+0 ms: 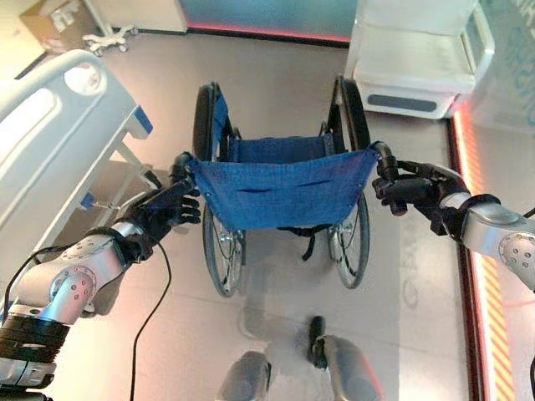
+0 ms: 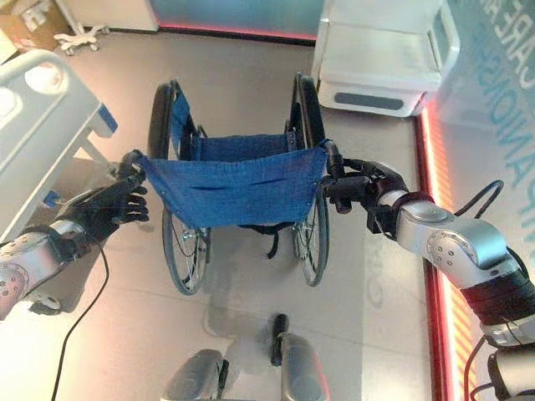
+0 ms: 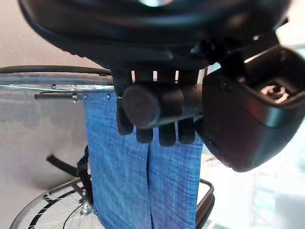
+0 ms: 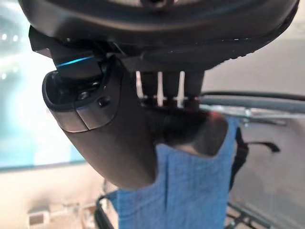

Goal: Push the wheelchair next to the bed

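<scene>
The wheelchair (image 1: 280,188), with a blue cloth back and black wheels, stands on the floor right ahead, its back toward me. My left hand (image 1: 167,209) is curled round the left push handle (image 3: 140,107), whose round black end sticks out past the fingers. My right hand (image 1: 422,190) grips the right push handle (image 4: 190,131), thumb and fingers wrapped about it. The white hospital bed (image 1: 50,125), with a blue corner piece, lies to the wheelchair's left, separated from it by a strip of floor.
A white boxy unit (image 1: 418,58) stands at the far right, just beyond the wheelchair's right wheel. A red glowing strip (image 1: 472,276) runs along the floor on the right. A cardboard box (image 1: 58,21) and a white wheeled base (image 1: 113,35) sit far left.
</scene>
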Motion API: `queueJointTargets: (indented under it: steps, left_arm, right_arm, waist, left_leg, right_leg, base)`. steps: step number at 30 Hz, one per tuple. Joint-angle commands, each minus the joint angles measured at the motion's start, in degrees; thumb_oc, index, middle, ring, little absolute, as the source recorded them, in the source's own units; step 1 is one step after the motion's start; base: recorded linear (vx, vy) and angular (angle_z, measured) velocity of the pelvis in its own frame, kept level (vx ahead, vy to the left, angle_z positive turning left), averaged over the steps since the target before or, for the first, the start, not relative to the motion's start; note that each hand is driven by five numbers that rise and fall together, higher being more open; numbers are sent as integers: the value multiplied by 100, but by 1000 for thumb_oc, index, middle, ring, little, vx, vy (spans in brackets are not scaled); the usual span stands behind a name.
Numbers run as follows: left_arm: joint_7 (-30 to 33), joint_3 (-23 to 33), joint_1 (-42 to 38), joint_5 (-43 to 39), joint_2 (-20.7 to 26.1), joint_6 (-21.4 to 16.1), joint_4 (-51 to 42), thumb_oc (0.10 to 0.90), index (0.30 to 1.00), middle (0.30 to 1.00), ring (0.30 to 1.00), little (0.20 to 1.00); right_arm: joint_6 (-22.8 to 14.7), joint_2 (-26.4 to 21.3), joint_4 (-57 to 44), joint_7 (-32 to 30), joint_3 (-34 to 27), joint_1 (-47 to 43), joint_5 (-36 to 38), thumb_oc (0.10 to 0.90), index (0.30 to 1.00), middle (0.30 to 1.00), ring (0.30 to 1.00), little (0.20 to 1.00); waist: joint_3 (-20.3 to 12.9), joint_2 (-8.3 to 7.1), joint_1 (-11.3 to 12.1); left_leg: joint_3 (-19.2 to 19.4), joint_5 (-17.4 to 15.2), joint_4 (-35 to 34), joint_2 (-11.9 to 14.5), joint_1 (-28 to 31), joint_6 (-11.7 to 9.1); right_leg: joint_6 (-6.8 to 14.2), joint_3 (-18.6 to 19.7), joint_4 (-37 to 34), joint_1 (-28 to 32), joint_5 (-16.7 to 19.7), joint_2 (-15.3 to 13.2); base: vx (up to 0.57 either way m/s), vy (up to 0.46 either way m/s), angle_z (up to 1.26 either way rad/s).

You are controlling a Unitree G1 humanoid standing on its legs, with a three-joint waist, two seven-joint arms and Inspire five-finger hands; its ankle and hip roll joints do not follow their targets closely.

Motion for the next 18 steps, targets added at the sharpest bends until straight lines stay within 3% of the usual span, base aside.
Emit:
queueJointTargets:
  steps: [1,2,5,6,7,8,9,10,11,12,14,15,17,18]
  left_arm:
    - [169,1123,-24,-226,513,-727,-648,400,300,300,300,300]
    - [178,1190,-11,-195,511,-677,-644,400,300,300,300,300]
    - [159,1354,123,-210,623,-660,-578,400,300,300,300,300]
    - [125,1423,178,-214,682,-684,-493,400,300,300,300,300]
    - [105,1435,187,-214,691,-689,-460,400,300,300,300,300]
    - [80,1399,214,-158,644,-759,-362,400,300,300,300,300]
    - [80,1381,219,-133,622,-774,-346,400,300,300,300,300]
    - [104,1347,243,-87,581,-807,-352,400,300,300,300,300]
    - [118,1329,255,-73,564,-821,-360,400,300,300,300,300]
    - [190,1294,282,-33,489,-853,-421,400,300,300,300,300]
    - [142,1305,209,24,484,-849,-400,400,300,300,300,300]
    - [153,1299,184,55,480,-856,-394,400,300,300,300,300]
    - [263,1257,57,-7,538,-755,-379,400,300,300,300,300]
    - [246,1233,-40,42,544,-617,-334,400,300,300,300,300]
  right_arm:
    - [-394,-65,-281,769,146,-643,159,400,300,300,300,300]
    - [-367,-70,-330,795,118,-626,156,400,300,300,300,300]
    - [-319,-38,-471,812,155,-680,156,400,300,300,300,300]
    - [-341,30,-446,816,257,-786,150,400,300,300,300,300]
    - [-345,45,-430,823,281,-811,151,400,300,300,300,300]
    - [-422,146,-305,936,369,-837,46,400,300,300,300,300]
    - [-443,174,-264,983,385,-829,-4,400,300,300,300,300]
    - [-493,229,-199,1060,396,-781,-99,400,300,300,300,300]
    - [-510,249,-175,1089,395,-754,-137,400,300,300,300,300]
    - [-597,329,-162,1152,376,-586,-301,400,300,300,300,300]
    - [-723,439,-142,1187,418,-496,-455,400,300,300,300,300]
    - [-773,516,-127,1239,407,-450,-520,400,300,300,300,300]
    - [-878,694,-141,1361,301,-240,-639,400,300,300,300,300]
    - [-899,784,-165,1330,279,-144,-683,400,300,300,300,300]
  waist:
    - [-808,-212,407]
    - [-727,-197,482]
    - [-631,-181,657]
    - [-632,-123,762]
    - [-632,-117,789]
    - [-686,34,890]
    - [-683,29,910]
    - [-699,87,980]
    - [-698,87,1002]
    - [-708,94,1077]
    - [-791,93,1112]
    - [-837,91,1161]
    - [-932,-11,1209]
    - [-1000,-36,1262]
  left_leg:
    - [966,761,477,-292,-363,735]
    - [1004,584,0,-262,-656,839]
    - [1188,417,-1414,-227,-611,989]
    - [1302,705,-2627,-11,-628,973]
    - [1326,777,-2826,37,-651,969]
    - [1407,1281,-4080,301,-809,793]
    - [1428,1387,-4276,309,-777,765]
    - [1465,1605,-4993,404,-879,683]
    - [1483,1693,-5184,417,-867,658]
    - [1563,1726,-5416,452,-950,653]
    - [1649,1356,-5360,392,-845,803]
    - [1577,1318,-5389,351,-822,826]
    - [1598,1091,-4941,161,-773,1047]
    - [1576,985,-4826,105,-749,1153]
  right_leg:
    - [401,280,-1384,1107,595,30]
    - [404,291,-1377,1283,537,133]
    - [476,467,-1388,1571,375,327]
    - [443,518,-1420,1778,220,494]
    - [427,523,-1437,1835,188,522]
    - [368,487,-1477,2094,-12,754]
    - [360,499,-1490,2164,-52,757]
    - [350,540,-1501,2374,-184,853]
    - [348,551,-1495,2450,-236,862]
    - [332,657,-1446,2771,-519,913]
    - [409,728,-1212,2847,-799,848]
    - [474,728,-973,2914,-874,812]
    - [655,748,-400,3045,-811,693]
    - [759,705,55,2986,-539,687]
  base:
    - [438,-177,44]
    - [464,-147,14]
    - [492,-50,-13]
    - [417,13,-43]
    - [708,92,-57]
    - [538,89,-45]
    - [668,128,-38]
    - [389,70,-19]
    - [639,117,-27]
    - [660,122,-19]
    - [628,134,-18]
    - [537,118,-30]
    - [568,103,-29]
    - [608,98,-16]
